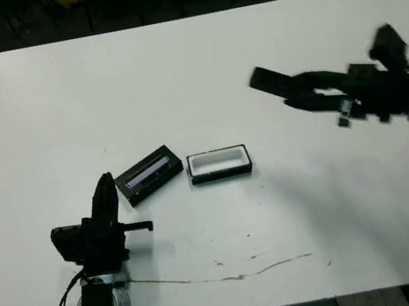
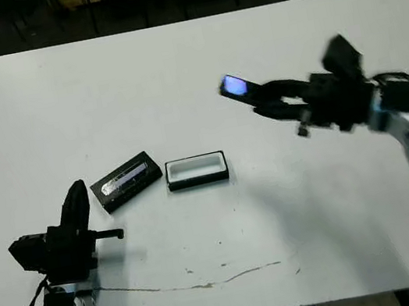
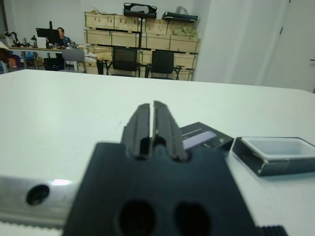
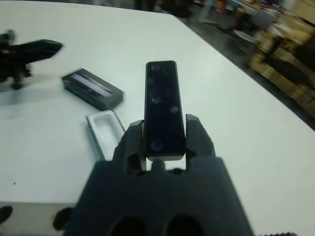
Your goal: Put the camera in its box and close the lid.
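Observation:
My right gripper [image 1: 301, 93] hangs above the table's right side, shut on the camera [image 1: 266, 80], a black bar that sticks out past the fingers toward the middle. In the right wrist view the camera [image 4: 162, 108] stands between the two fingers [image 4: 196, 132]. The box [image 1: 222, 174], white-lined and uncovered, rests on the table's middle-left, well below and left of the camera. Just left of the box lies the lid [image 1: 148, 174], angled, its pale strip facing up. My left gripper [image 1: 104, 188] is shut with nothing in it, near the front left, pointing past the lid's left side.
A thin brownish line [image 1: 226, 277] runs across the table [image 1: 188, 61] near its front edge. Beyond the far edge stand chairs [image 3: 162, 63] and wooden crates [image 3: 142, 37]. A person [image 3: 60, 33] sits at a desk far off.

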